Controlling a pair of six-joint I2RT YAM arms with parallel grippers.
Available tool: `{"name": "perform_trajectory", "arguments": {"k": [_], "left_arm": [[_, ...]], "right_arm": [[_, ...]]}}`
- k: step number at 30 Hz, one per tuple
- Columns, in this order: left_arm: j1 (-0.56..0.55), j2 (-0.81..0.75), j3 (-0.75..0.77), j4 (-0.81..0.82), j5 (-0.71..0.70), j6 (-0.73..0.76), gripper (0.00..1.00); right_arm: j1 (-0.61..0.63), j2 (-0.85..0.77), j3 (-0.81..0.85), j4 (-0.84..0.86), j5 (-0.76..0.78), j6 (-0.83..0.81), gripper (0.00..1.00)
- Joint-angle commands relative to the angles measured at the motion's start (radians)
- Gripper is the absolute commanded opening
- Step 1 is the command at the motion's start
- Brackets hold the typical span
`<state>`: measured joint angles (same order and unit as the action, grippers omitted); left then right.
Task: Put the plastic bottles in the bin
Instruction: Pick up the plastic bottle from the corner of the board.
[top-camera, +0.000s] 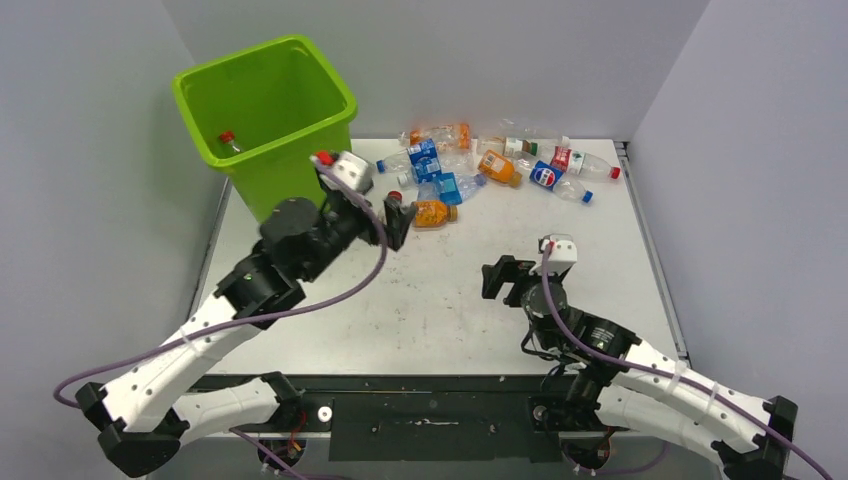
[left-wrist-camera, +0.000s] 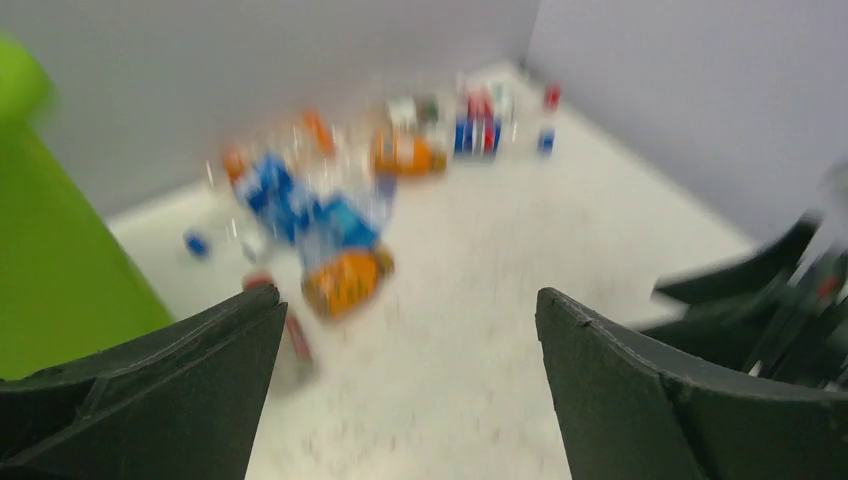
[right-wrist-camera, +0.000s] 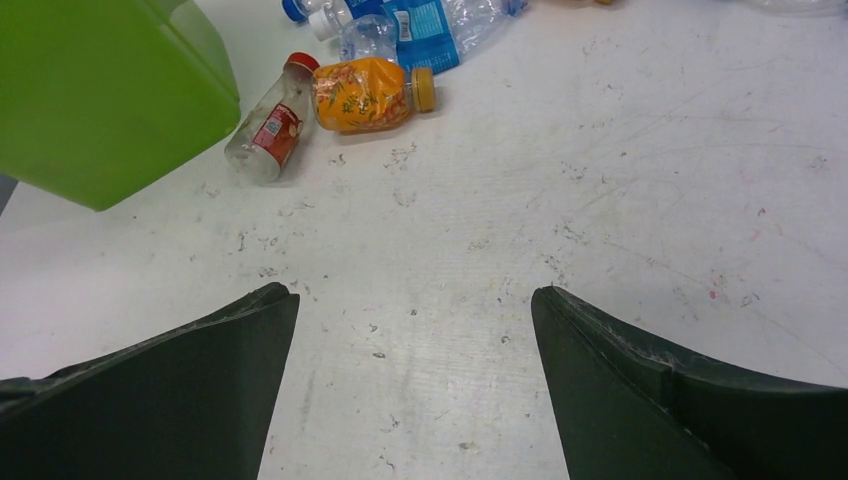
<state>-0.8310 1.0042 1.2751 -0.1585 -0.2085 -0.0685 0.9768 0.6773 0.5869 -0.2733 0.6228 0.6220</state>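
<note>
The lime-green bin (top-camera: 285, 165) stands at the back left with one red-capped bottle (top-camera: 229, 140) inside. Several plastic bottles (top-camera: 500, 165) lie in a loose pile along the back wall. An orange-labelled bottle (top-camera: 433, 213) and a clear red-capped one (right-wrist-camera: 268, 130) lie nearest, beside the bin (right-wrist-camera: 100, 90). My left gripper (top-camera: 385, 215) hovers next to the bin's front corner, open and empty. Its blurred wrist view shows the left gripper (left-wrist-camera: 408, 300) over bare table, with the orange bottle (left-wrist-camera: 345, 280) ahead. My right gripper (top-camera: 505, 278) is open over mid-table, with nothing between the jaws of the right gripper (right-wrist-camera: 415, 292).
Grey walls close the table in at the back and on both sides. The white tabletop (top-camera: 450, 300) is scuffed and speckled. My right arm (left-wrist-camera: 780, 300) shows at the right edge of the left wrist view.
</note>
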Motion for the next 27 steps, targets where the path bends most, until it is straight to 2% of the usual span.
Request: {"name": "perform_trajectory", "arguments": {"k": [1,4,8,12,15,21,27], "left_arm": [[-0.005,-0.036,-0.158,-0.26,0.059,-0.078,0.96],[-0.007,-0.078,-0.246,-0.254,0.087,-0.094,0.96],[-0.005,-0.177,-0.396,-0.122,-0.014,-0.183,0.96],[0.01,-0.249,-0.492,-0.049,-0.077,-0.29,0.96],[0.013,-0.265,-0.515,-0.047,-0.118,-0.395,0.96],[0.008,-0.292,-0.552,-0.001,-0.028,-0.406,0.96],[0.006,-0.295,-0.555,-0.033,-0.081,-0.379,0.96]], "right_arm": [[0.0,0.083,0.075,0.006,0.034,0.0,0.9],[-0.012,0.144,0.096,0.027,0.035,0.002,0.9],[-0.099,0.234,0.138,0.061,-0.018,-0.003,0.9],[-0.255,0.361,0.209,0.066,-0.074,0.03,0.9],[-0.43,0.442,0.241,0.09,-0.14,0.108,0.9],[-0.725,0.574,0.238,0.256,-0.288,0.271,0.9],[-0.889,0.741,0.317,0.432,-0.252,0.302,0.9]]}}
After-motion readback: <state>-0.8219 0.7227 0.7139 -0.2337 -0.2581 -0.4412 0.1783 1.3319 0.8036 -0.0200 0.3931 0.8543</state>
